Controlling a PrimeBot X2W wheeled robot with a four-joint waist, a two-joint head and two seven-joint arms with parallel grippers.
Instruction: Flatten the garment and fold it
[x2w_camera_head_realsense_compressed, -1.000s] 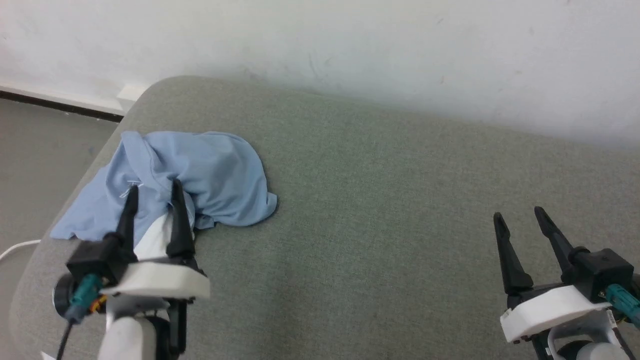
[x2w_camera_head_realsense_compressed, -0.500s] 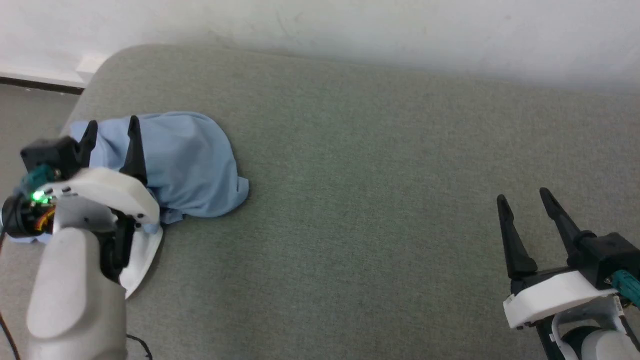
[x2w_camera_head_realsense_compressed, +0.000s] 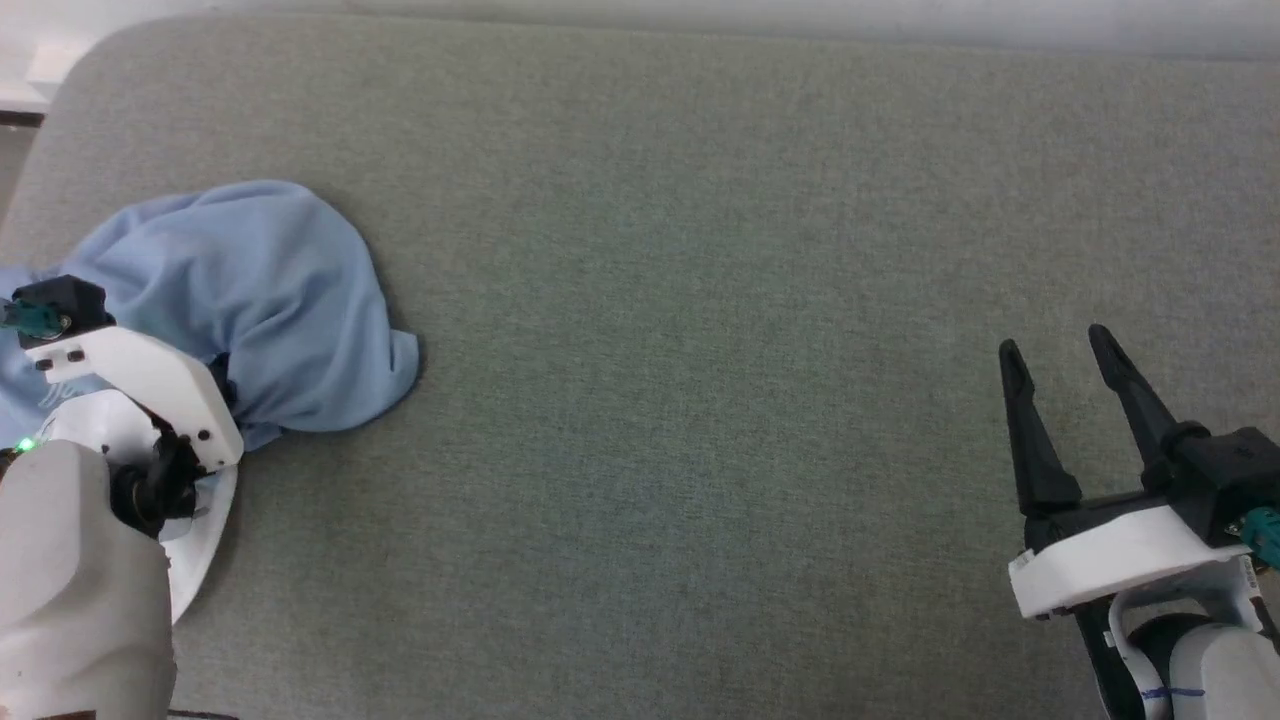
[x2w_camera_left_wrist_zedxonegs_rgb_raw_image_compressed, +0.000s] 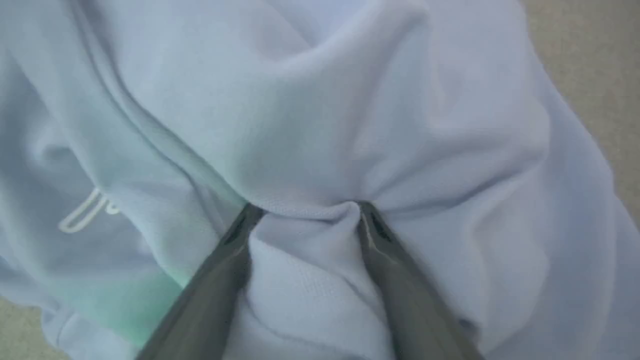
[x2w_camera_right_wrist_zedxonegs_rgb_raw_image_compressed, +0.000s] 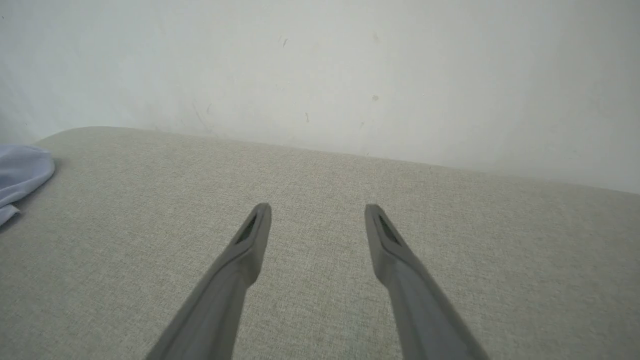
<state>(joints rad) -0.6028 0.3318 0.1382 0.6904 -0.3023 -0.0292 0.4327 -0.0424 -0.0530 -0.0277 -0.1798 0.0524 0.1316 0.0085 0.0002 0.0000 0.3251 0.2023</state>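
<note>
- Since a second ago the left jaws have tipped down into the shirt (x2w_camera_head_realsense_compressed: 250, 290). Then they lay over it with both fingers pointing up the head view. The head camera has dipped too, leaving a sliver of wall at the top.
- Left jaws stand apart and grip nothing. In the left wrist view a raised ridge of pale blue cloth sits between the two fingers (x2w_camera_left_wrist_zedxonegs_rgb_raw_image_compressed: 210, 300). Their tips are pressed into a crease under an overhanging fold.
- Just left of those fingers, a loop of white lettering (x2w_camera_left_wrist_zedxonegs_rgb_raw_image_compressed: 85, 215) shows on the cloth, too little of it to read.
- In the head view the white wrist housing hides those fingers, and the pale left arm (x2w_camera_head_realsense_compressed: 70, 580) fills the lower left corner.
- Right jaws stand apart and empty over bare tabletop (x2w_camera_head_realsense_compressed: 700, 350) at the lower right of the head view. The fingers (x2w_camera_head_realsense_compressed: 1035, 450) point up that view, well apart from the shirt.
- That shirt lies crumpled in a heap at the left end of the grey-green, fabric-covered tabletop, near its rounded corner. A blue bulge swells toward the middle.
- Its white part (x2w_camera_head_realsense_compressed: 205, 520) pokes out below the left wrist, toward the near edge.
- From the right wrist, a blue edge of the shirt shows at the far left, and a pale wall (x2w_camera_right_wrist_zedxonegs_rgb_raw_image_compressed: 320, 75) rises behind the tabletop.
</note>
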